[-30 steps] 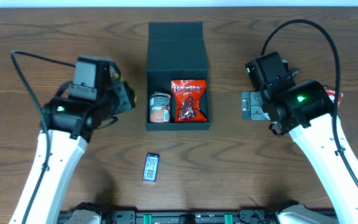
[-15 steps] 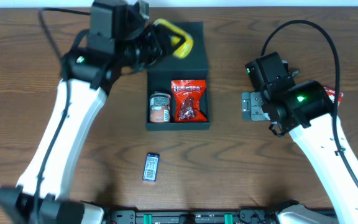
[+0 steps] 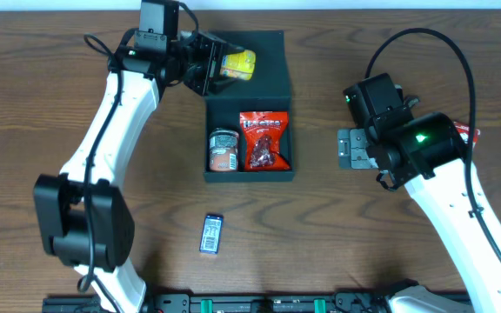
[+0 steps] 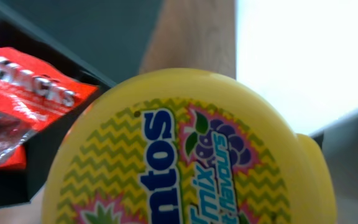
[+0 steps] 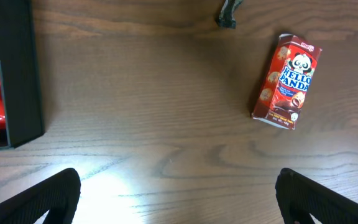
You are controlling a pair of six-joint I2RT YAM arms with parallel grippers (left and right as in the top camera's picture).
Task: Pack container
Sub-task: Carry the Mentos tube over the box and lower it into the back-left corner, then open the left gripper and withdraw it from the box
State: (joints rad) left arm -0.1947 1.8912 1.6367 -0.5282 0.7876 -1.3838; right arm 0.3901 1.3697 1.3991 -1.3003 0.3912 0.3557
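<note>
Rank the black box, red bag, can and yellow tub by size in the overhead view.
1. black box
2. red bag
3. can and yellow tub: look alike, and the left gripper holds the tub nearer the camera, so unranked.

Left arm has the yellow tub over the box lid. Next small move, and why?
Probably draw the left pincer back toward the compartment and lower. The yellow round plastic tub it grips is over the open lid of the dark square cardboard box, not its compartment; bare floor shows behind the small can, beside the red snack bag.
</note>
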